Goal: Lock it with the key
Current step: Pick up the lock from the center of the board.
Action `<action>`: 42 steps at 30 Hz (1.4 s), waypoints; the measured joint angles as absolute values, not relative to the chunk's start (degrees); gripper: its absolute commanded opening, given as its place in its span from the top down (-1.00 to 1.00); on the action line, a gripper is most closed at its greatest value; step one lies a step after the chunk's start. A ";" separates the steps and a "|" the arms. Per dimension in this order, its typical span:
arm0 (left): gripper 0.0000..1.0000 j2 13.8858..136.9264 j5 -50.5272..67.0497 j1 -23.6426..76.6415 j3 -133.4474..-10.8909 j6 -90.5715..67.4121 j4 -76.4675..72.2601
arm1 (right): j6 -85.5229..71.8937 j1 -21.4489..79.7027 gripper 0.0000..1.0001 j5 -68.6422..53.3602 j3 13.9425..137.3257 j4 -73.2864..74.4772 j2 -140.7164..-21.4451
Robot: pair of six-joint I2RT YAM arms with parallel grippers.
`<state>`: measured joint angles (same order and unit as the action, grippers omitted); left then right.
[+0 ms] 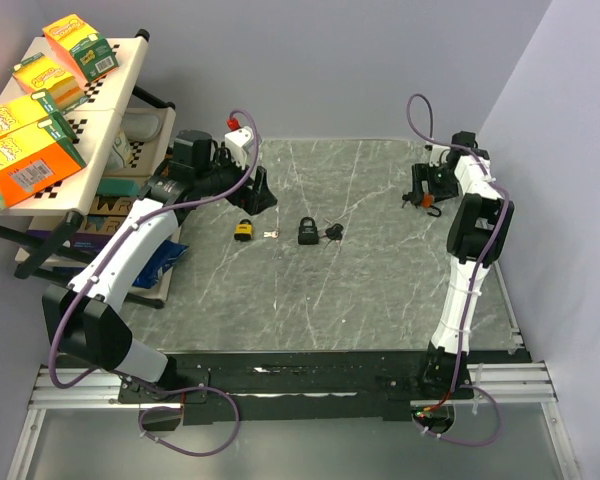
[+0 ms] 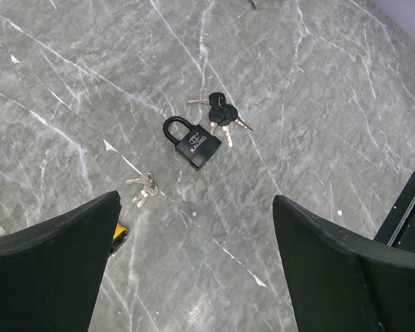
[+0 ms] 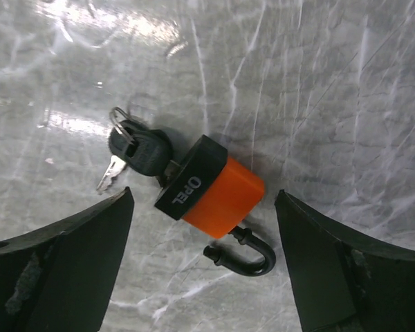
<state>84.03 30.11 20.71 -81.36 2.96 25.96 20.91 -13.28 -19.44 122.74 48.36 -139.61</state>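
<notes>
Two claws gape wide, holding nothing. The right claw (image 3: 204,196) hovers over the orange padlock (image 3: 225,195) lying on the worktop (image 3: 318,83), key (image 3: 142,149) in its base, shackle (image 3: 243,250) swung open; the left claw (image 2: 196,200) hangs well apart from it.

The table (image 1: 380,290) has a grey top with white veins, like marble, and soft light makes pale reflections on it. Behind the table and at its right side stand plain, pale lilac walls (image 1: 360,60). Left of the table is a cream shelf rack (image 1: 122,58) with black legs, carrying yellow and orange boxes (image 1: 25,160).
</notes>
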 measured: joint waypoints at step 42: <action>-0.93 81.19 28.97 20.71 -79.90 3.81 25.15 | 31.46 0.43 -0.26 -20.34 83.59 44.07 -115.50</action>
